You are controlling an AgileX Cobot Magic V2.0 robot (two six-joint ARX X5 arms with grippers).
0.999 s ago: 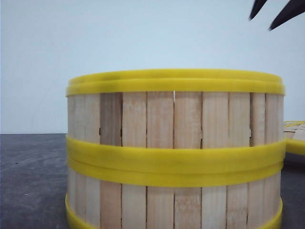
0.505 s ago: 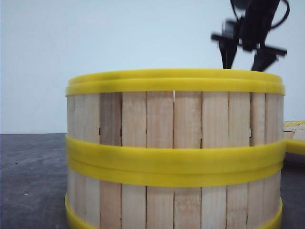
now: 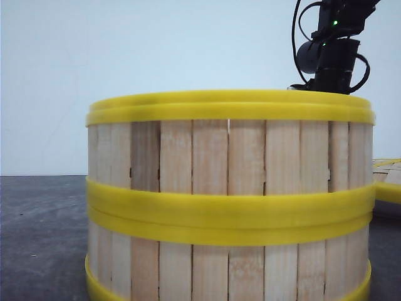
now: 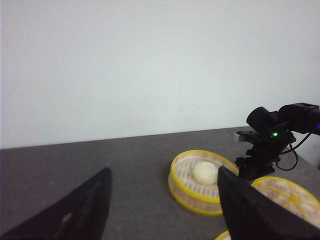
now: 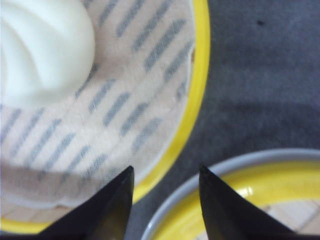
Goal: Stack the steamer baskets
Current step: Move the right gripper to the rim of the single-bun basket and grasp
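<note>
Steamer baskets [image 3: 230, 197] fill most of the front view: two of them stand one on the other close to the camera, their pale slat walls upright and their yellow rims meeting in a thick band halfway up. The pile rests on the dark grey surface [image 3: 41, 238]. Behind its top rim, toward the right, the right arm [image 3: 332, 47] reaches down, a green light glowing on it; its lower end is hidden by the rim.

From the left wrist view, a single basket [image 4: 200, 182] sits farther off on the surface, with a white bun [image 4: 205, 172] lying inside it. Just beside this basket lies a flat woven lid [image 4: 287, 197] with a yellow rim, and the right arm stands over the gap between the two. The left gripper [image 4: 162, 205] hangs well above the surface, away from all of this, its jaws spread wide with nothing between them.

The right wrist view looks straight down on the same spot. The right gripper [image 5: 165, 192] has its jaws apart and empty, their tips over the strip of bare surface between the basket's rim and the lid's edge, one tip overlapping the basket's yellow rim. The bun shows large in that basket, resting on a striped cloth liner [image 5: 120, 95].
</note>
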